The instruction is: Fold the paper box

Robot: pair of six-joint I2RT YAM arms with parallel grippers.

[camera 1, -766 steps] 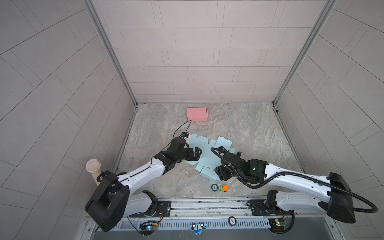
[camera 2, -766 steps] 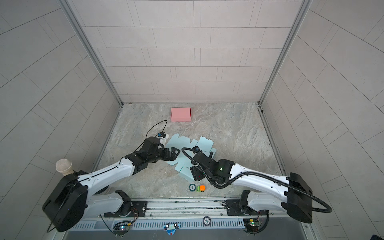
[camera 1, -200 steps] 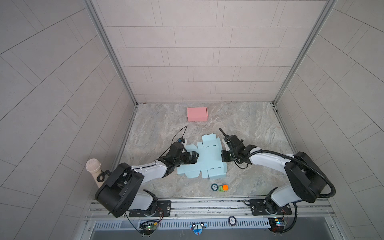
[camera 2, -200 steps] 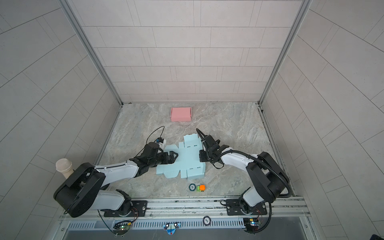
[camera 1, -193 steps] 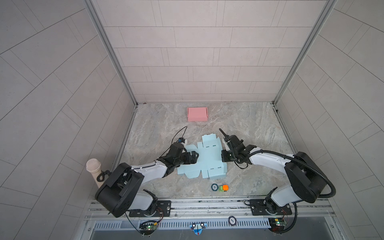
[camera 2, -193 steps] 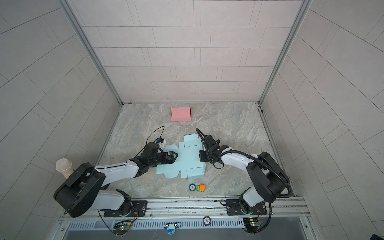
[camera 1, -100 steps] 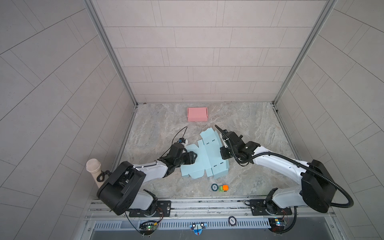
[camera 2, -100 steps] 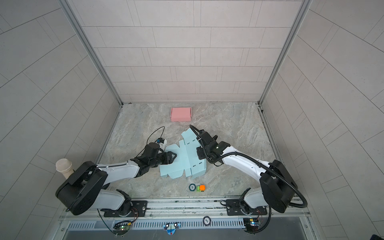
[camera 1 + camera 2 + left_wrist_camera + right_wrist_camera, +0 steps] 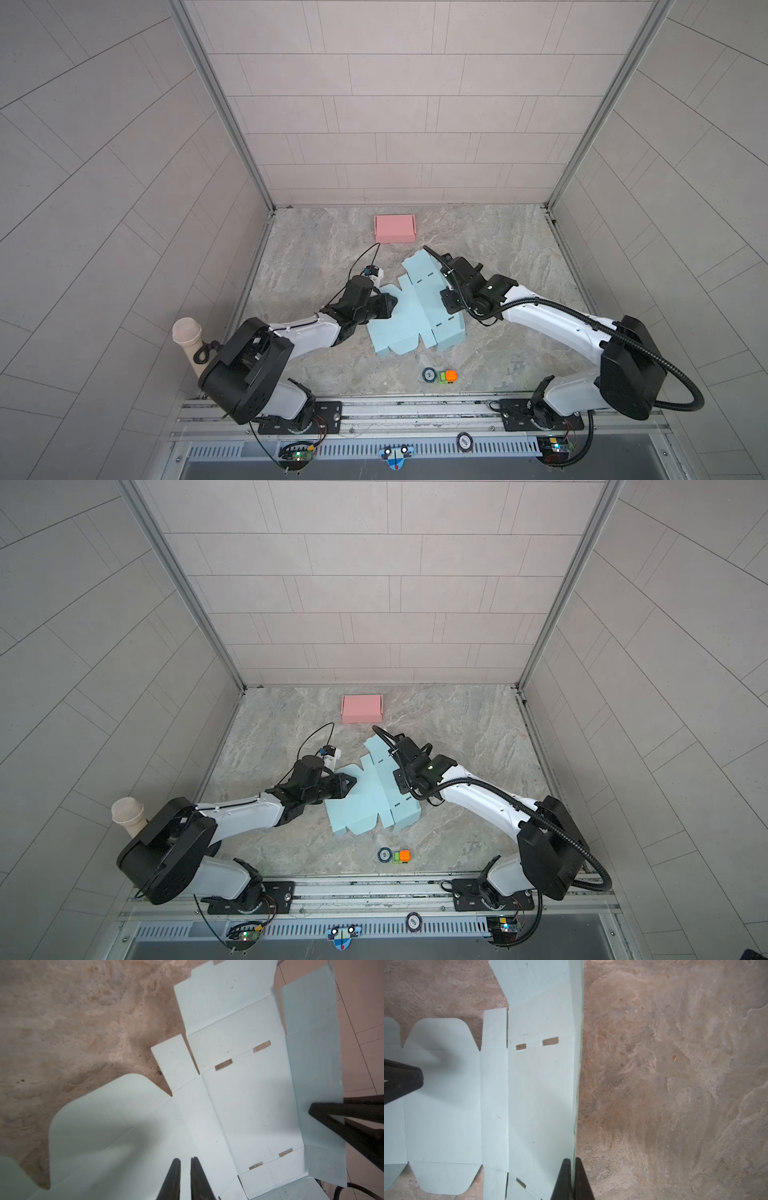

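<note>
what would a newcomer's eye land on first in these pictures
The flat light blue box blank in the middle of the marble table stands out first. The right gripper pinches its raised right-hand flap, and the left gripper, nearly closed, is over its left side. Next comes the folded pink box, alone near the back wall.

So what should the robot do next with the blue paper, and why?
Probably the right gripper should tip its flap inward over the middle. It is pinching that flap's edge, and the flap stands up while the rest of the paper lies flat. The left gripper sits on the other side, hovering above the paper.
</note>
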